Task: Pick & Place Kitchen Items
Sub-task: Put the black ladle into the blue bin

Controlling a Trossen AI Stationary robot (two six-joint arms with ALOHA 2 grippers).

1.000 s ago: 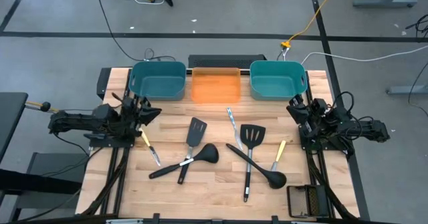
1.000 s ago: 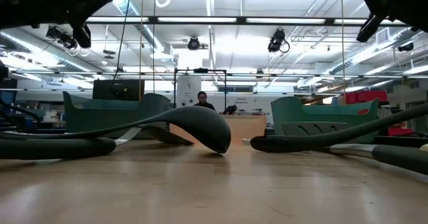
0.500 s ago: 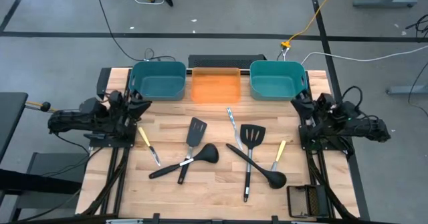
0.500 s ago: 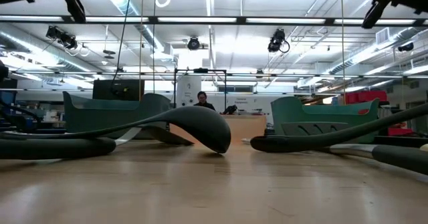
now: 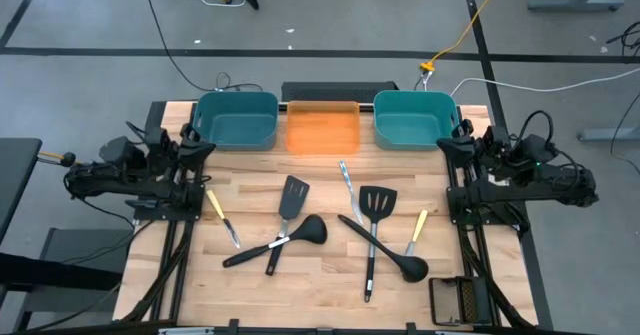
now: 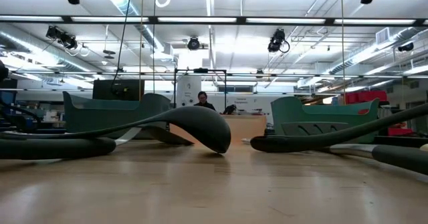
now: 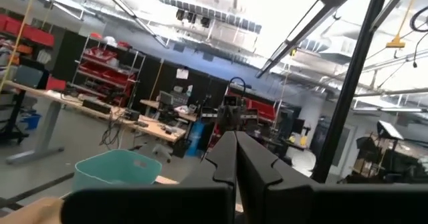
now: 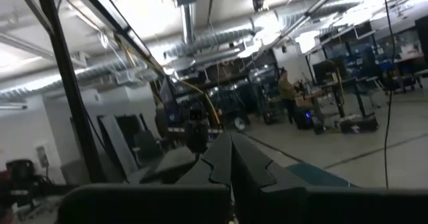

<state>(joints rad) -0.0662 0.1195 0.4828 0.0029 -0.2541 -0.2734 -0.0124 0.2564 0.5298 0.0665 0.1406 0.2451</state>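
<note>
Several kitchen items lie flat on the wooden table (image 5: 320, 285). There are two black slotted spatulas (image 5: 292, 197) (image 5: 376, 207), two black ladles (image 5: 310, 230) (image 5: 410, 267), a silver knife (image 5: 347, 181) and two yellow-handled knives (image 5: 220, 215) (image 5: 417, 229). My left gripper (image 5: 203, 147) is shut and raised at the table's left edge, next to the left teal bin (image 5: 236, 120). It holds nothing (image 7: 235, 158). My right gripper (image 5: 446, 143) is shut and raised at the right edge, by the right teal bin (image 5: 414, 118). It too holds nothing (image 8: 231, 158).
An orange bin (image 5: 323, 128) stands between the two teal bins along the far edge. A black gridded block (image 5: 458, 300) sits at the near right corner. In the low view a ladle bowl (image 6: 200, 127) rises mid-table, and a person (image 6: 202, 101) is far behind.
Both grippers have risen and tipped their fingers upward. They have drawn back from over the table toward their own edges, the left toward the left edge and the right toward the right. In the low view they have climbed almost out of the picture's top. No utensil has moved.
</note>
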